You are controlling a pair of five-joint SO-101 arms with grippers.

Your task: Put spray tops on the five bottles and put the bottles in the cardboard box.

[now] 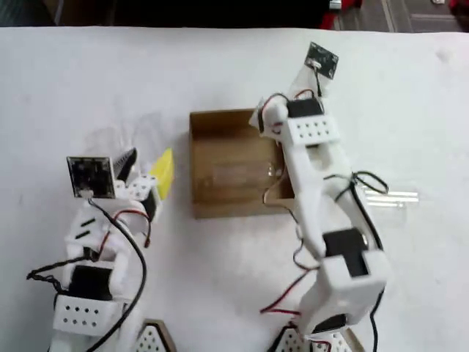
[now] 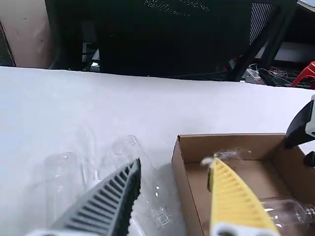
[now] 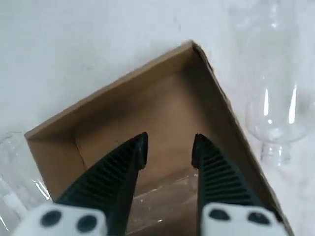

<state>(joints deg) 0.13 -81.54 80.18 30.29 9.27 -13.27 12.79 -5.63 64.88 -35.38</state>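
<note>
- Nearest us, the left arm [image 1: 95, 249] and the right arm [image 1: 330, 213] rise from the near edge of the white table [image 1: 410, 103].
- We see the left gripper [image 2: 175, 164] low over the table, just left of the box [image 1: 220, 132]. Its grey finger [image 2: 115, 196] and yellow finger [image 2: 236, 201] are spread well apart, with nothing between them.
- Past the grey finger, two bottles [image 2: 61, 179] of clear plastic sit on the table left of the box, close together. The one nearer the box lies on its side.
- At the table's middle sits the box, brown cardboard with its top open, between the two arms.
- On the box floor a boxed bottle [image 2: 290, 211] lies on its side, toward the right wall.
- We find the right arm stretched out over the box's right edge, with the right gripper [image 3: 170, 147] pointing down into the box. Its two black fingers [image 3: 118, 172] stand apart and hold nothing.
- Beside the box, the right wrist view shows an outer bottle [image 3: 273, 108] lying on the table, near a wall but not touching it. We cannot tell which wall.
- Right of the right arm, a far bottle [image 1: 392, 196] lies on the table, well apart from the box.
</note>
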